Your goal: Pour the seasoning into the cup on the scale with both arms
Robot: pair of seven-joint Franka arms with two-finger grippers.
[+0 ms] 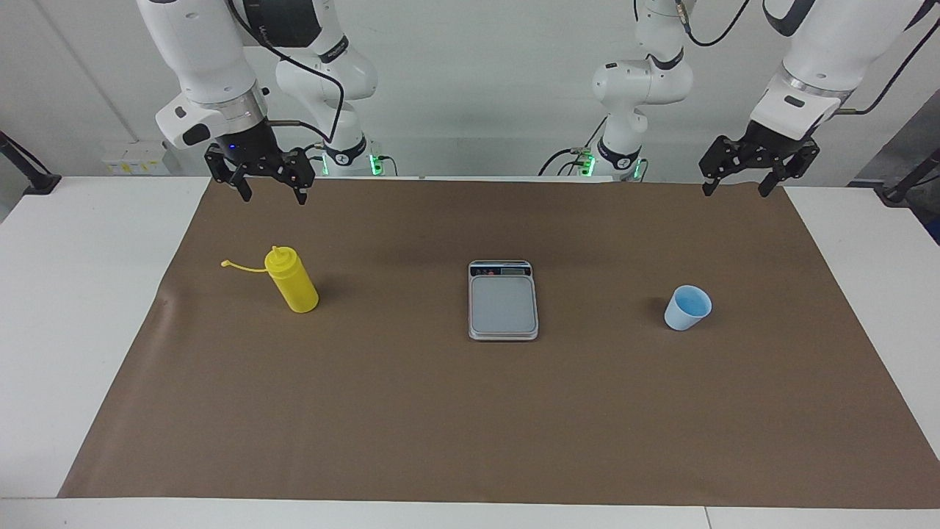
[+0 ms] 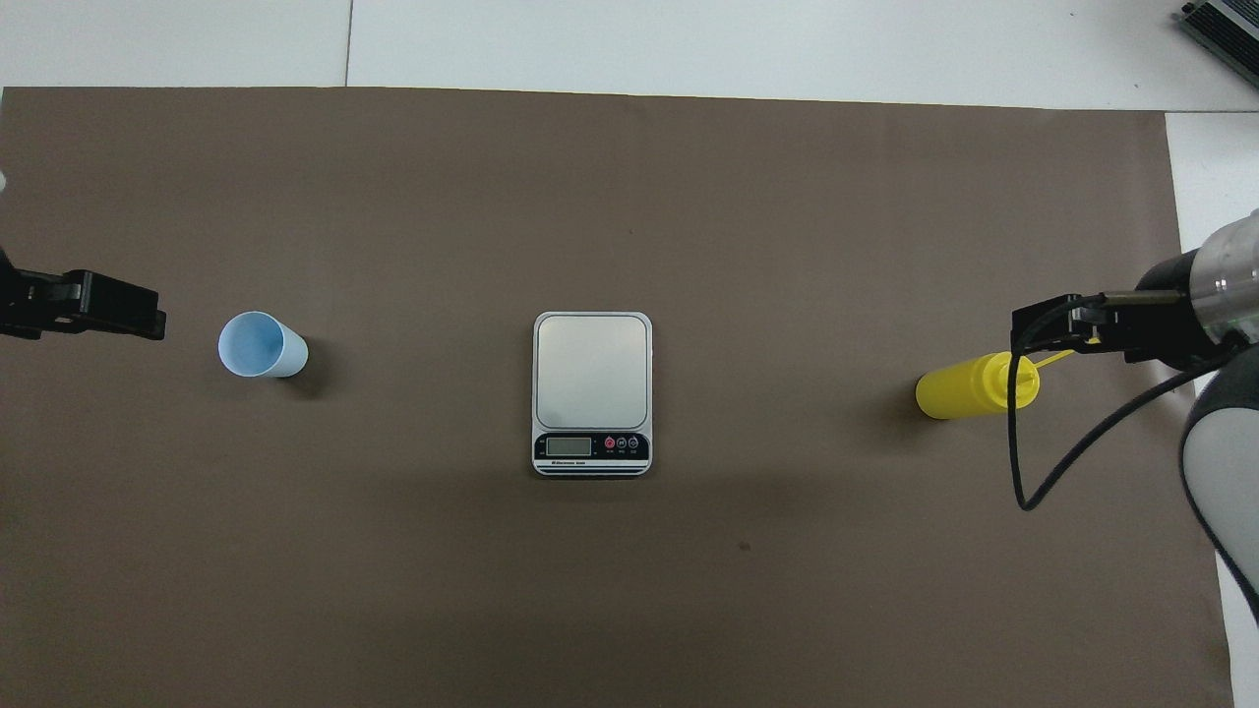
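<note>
Bright, even light; soft shadows; sharp.

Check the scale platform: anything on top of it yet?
Nothing is on the scale; its platform is bare in both views. The cup stands on the brown mat toward the left arm's end, the seasoning bottle toward the right arm's. What lies under the scale is hidden.

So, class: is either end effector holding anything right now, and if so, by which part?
Nothing is held. The left end effector and right end effector hang open in the air; the seasoning and cup stand untouched.
</note>
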